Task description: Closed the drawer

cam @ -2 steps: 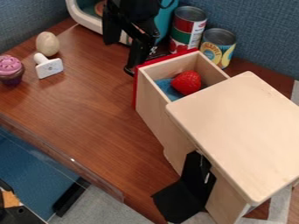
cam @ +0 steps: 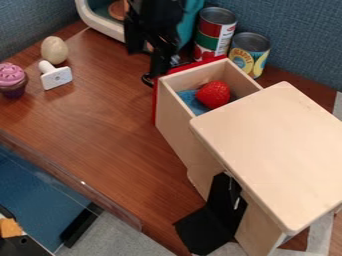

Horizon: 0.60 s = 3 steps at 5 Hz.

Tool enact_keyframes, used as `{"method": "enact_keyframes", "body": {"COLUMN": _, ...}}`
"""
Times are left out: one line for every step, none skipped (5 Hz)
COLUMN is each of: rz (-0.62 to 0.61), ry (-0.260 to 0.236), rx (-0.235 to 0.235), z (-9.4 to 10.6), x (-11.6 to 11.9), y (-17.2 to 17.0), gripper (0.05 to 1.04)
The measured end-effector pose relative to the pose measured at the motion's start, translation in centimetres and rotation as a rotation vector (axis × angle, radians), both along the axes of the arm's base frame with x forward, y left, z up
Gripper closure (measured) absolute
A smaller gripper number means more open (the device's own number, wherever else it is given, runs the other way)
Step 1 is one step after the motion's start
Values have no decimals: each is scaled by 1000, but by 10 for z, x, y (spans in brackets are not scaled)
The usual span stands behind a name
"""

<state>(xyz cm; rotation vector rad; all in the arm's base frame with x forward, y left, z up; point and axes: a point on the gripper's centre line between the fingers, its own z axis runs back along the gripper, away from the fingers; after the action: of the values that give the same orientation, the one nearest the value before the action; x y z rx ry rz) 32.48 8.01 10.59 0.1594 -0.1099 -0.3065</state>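
Find the drawer (cam: 175, 119) well out of the wooden box (cam: 274, 150), toward the upper left, on the table (cam: 87, 120); looks like plain wood, so probably light and stiff, with little give under a push; carries a red strawberry (cam: 213, 94) on something blue (cam: 191, 101), likely a small load, apt to roll after a jolt; best moved slowly. See the pincer (cam: 155, 70) beside the left end of the red front (cam: 194, 65); cannot tell whether wide or narrow, nor whether touching. No need to grip, by judgement; press flat on the outer red face, near its middle, and drive straight toward the box; could skew and bind under an off-centre push from that corner; might prove slippery if smoothly painted; keep below the top rim, to avoid riding over; expect some wood-on-wood drag; beware of shoving the whole box along, if not fixed.
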Motion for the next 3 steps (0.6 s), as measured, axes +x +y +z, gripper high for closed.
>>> {"method": "enact_keyframes", "body": {"rz": -86, "ry": -64, "rx": -10, "z": -8, "x": 19, "y": 25, "gripper": 83}}
{"method": "enact_keyframes", "body": {"rz": -238, "ry": -117, "rx": -51, "z": -13, "x": 36, "y": 59, "gripper": 83}}
{"method": "enact_keyframes", "body": {"rz": -481, "ry": -148, "rx": -57, "z": -7, "x": 48, "y": 80, "gripper": 83}}
